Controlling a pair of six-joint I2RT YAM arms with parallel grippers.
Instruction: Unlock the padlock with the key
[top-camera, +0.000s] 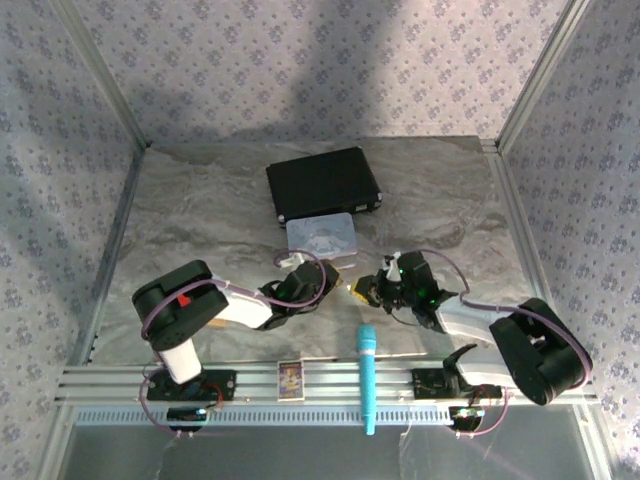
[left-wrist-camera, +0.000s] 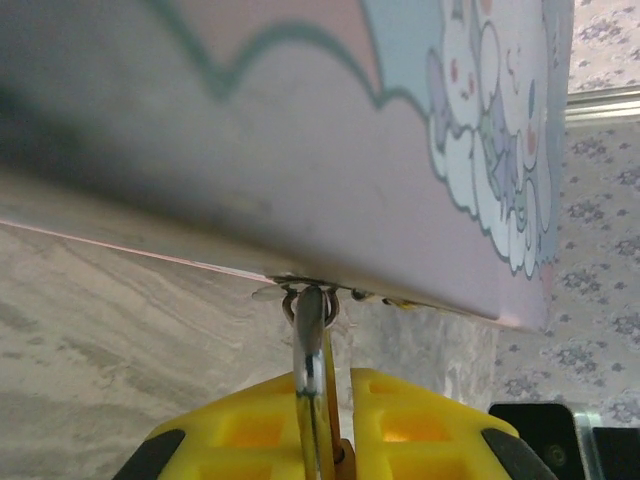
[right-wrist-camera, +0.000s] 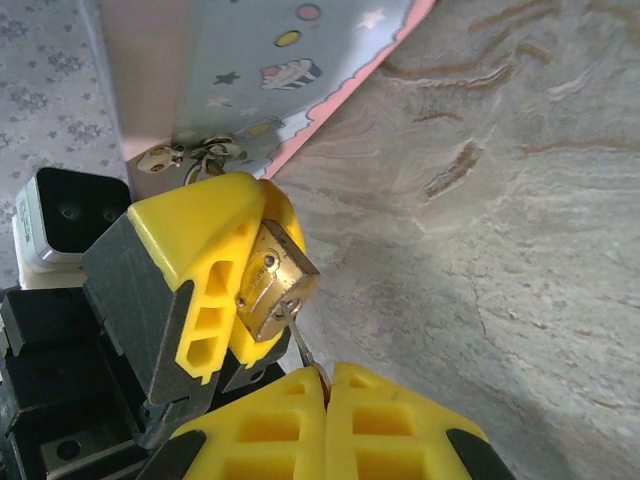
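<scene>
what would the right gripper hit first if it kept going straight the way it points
The padlock, directly ahead: the key in the right gripper seems to touch its brass base. The left gripper holds it, so its yellow finger lies close beside.

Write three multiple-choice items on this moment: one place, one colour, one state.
1. Where is the padlock?
A) at the pastel tin's edge
B) on the near rail
C) in the far corner

2. What colour is the long stick?
A) red
B) turquoise
C) black

3. How is the key?
A) lying loose
B) gripped in the right hand, tip at the padlock
C) bent in half

Answers:
1 A: its shackle hooks the tin's clasp.
2 B: it is plainly turquoise from above.
3 B: the shut hand pinches it at the padlock's base.
</scene>
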